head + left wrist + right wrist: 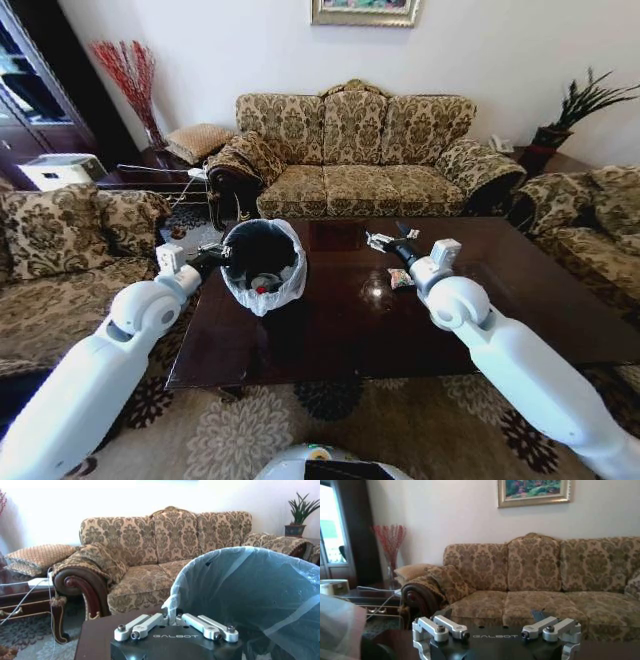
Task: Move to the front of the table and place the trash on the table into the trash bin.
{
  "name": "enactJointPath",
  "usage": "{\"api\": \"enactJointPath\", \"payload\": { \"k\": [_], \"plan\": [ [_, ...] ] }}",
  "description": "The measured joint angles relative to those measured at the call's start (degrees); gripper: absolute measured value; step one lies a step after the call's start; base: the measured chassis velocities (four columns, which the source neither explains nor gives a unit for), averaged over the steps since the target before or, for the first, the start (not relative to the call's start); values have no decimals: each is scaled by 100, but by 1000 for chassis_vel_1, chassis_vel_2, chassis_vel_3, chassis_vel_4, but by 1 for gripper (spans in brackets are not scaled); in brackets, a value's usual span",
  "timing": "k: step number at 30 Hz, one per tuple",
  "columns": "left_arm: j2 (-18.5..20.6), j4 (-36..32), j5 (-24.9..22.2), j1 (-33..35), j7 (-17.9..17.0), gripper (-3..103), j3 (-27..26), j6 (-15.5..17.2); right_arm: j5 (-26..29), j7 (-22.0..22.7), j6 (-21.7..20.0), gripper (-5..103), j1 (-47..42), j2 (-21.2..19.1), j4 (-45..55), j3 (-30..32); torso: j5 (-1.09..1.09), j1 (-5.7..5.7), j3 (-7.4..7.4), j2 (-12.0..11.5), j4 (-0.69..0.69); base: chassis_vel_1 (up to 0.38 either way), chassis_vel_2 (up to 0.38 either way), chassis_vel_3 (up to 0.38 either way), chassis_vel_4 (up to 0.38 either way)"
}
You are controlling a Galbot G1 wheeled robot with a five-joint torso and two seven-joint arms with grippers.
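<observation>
Head view looks down over the table point(330, 330) toward the sofa point(355, 150); both wrist views sit low, facing that sofa point(165, 547).

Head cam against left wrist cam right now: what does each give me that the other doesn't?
Head view alone: the right gripper open above the table, a colourful wrapper beside it, and trash already inside the trash bin.

Left wrist view alone: the left gripper shut on the bin's bag at the rim.

Both: the bin, the left gripper at its edge, and the sofa behind.
</observation>
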Motion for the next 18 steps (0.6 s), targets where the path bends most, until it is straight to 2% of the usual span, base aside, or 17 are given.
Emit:
{"api": "enactJointPath", "payload": {
  "k": [6,10,13,16,18],
  "plan": [
    [4,-102,-10,95,-22,1,-57,-1,-36,-43,-22,100,18,74,-218,66,3,0,0,0,0,-171,-171,203,170],
    [-2,-164,-18,203,-23,1,-139,-2,-61,-87,-26,100,32,85,-349,100,0,2,2,0,-6,-255,-289,239,252],
    [-9,-211,-19,254,-24,1,-196,-2,-117,-93,-11,100,39,108,-430,78,2,2,1,0,-3,-304,-277,303,273],
    [-25,-255,-24,301,-21,1,-240,-3,-354,-172,78,100,30,183,-606,-64,-1,2,1,0,-5,-314,-271,286,297],
    [-33,-278,-26,336,-20,1,-272,-2,-514,-223,179,100,19,317,-835,-263,6,3,2,0,-6,-207,-244,234,248]
  ]
}}
